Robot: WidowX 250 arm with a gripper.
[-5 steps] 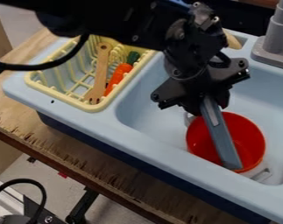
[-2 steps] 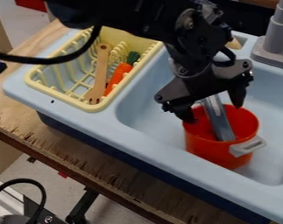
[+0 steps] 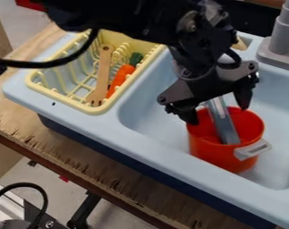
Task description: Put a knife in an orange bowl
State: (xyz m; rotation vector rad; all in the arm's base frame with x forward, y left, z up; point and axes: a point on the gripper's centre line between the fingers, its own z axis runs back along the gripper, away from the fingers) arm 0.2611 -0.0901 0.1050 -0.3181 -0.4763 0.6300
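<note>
"How is the hand holding on?"

"It isn't, as far as I can see. The black two-finger gripper (image 3: 218, 113) has its fingers (image 3: 244, 98) spread wide, one to either side, I'd guess to let go without dragging anything along."

"And the long, flat, grey-blue knife (image 3: 225, 123)?"

"Tilted, its upper part between those fingers, its lower end down inside the orange-red plastic bowl (image 3: 215, 157). Whether the top touches the gripper, I can't tell."

"What keeps it from toppling?"

"The bowl's deep, round wall, I'd say; it's more bucket than dish, so a smooth, straight thing can lean in it. The blocky pale grey handle (image 3: 252, 150) juts out at the side, clear of the opening."

"Where does the bowl stand?"

"In the smooth light blue sink (image 3: 181, 151), close to its front edge. The basin's walls probably help keep it from wandering."

"And further out?"

"By the sink's left corner, a ribbed pale yellow dish rack (image 3: 94, 108) carries a flat wooden utensil (image 3: 103, 71) and an orange carrot with a green top (image 3: 121, 79). Below the front edge runs rough, splintered plywood (image 3: 69, 156)."

"So, finished?"

"Nearly, I think. The arm should lift straight up; a sideways brush could tip knife and bowl together."
</note>
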